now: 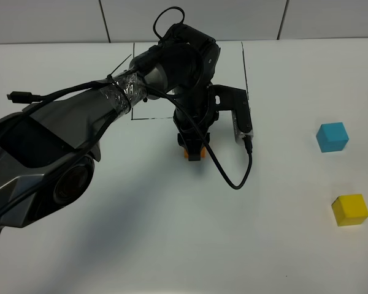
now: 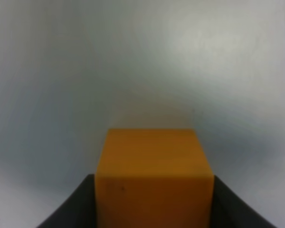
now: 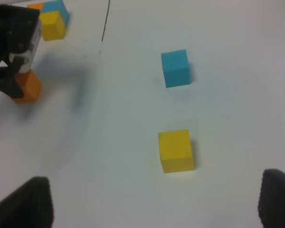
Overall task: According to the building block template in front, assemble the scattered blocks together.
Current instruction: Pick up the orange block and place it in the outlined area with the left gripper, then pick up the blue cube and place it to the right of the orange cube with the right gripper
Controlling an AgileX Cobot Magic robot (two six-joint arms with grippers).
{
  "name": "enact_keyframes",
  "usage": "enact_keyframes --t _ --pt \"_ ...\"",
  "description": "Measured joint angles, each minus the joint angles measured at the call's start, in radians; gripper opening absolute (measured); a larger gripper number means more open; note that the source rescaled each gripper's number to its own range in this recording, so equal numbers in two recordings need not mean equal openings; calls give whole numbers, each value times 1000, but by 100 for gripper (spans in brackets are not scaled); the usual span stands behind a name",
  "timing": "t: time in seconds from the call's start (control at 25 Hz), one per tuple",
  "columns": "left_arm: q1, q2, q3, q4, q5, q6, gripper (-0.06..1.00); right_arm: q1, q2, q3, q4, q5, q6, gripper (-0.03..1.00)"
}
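My left gripper (image 1: pixel 195 149) is shut on the orange block (image 1: pixel 195 154) just in front of the template's black frame (image 1: pixel 245 73). In the left wrist view the orange block (image 2: pixel 154 175) sits between dark fingers (image 2: pixel 71 211). The sky-blue block (image 1: pixel 332 136) and the yellow block (image 1: pixel 350 209) lie loose at the right. The arm hides the template cubes from above. The right wrist view shows the template's orange (image 3: pixel 35 6), blue (image 3: pixel 55 6) and yellow (image 3: pixel 53 25) cubes touching, and the held orange block (image 3: pixel 28 86). My right gripper (image 3: pixel 152 206) is open, held well above the table, away from the yellow block (image 3: pixel 175 150) and blue block (image 3: pixel 175 68).
The left arm (image 1: pixel 80 122) stretches across the white table from the left, with a black cable (image 1: pixel 233 177) looping down beside the gripper. The table's far edge meets a grey wall (image 1: pixel 49 18).
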Motion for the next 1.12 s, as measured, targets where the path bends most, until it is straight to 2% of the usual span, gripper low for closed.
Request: enact_keyframes --t 0.32,0.44,0.6,0.84,0.96,1.12 --pt "0 0 0 0 0 -3 0 0 0 0 0 0 0 75" --pt "0 3 0 -2 0 -4 6 0 0 0 0 0 0 75" --pt "0 13 0 -6 0 -7 30 0 0 0 0 0 0 75" --pt "0 3 0 -55 0 -27 75 0 0 0 0 0 0 75" --pt "-1 -18 0 -56 0 -50 87 0 0 0 0 0 0 75" --pt "-1 -54 0 -56 0 -56 92 0 0 0 0 0 0 75"
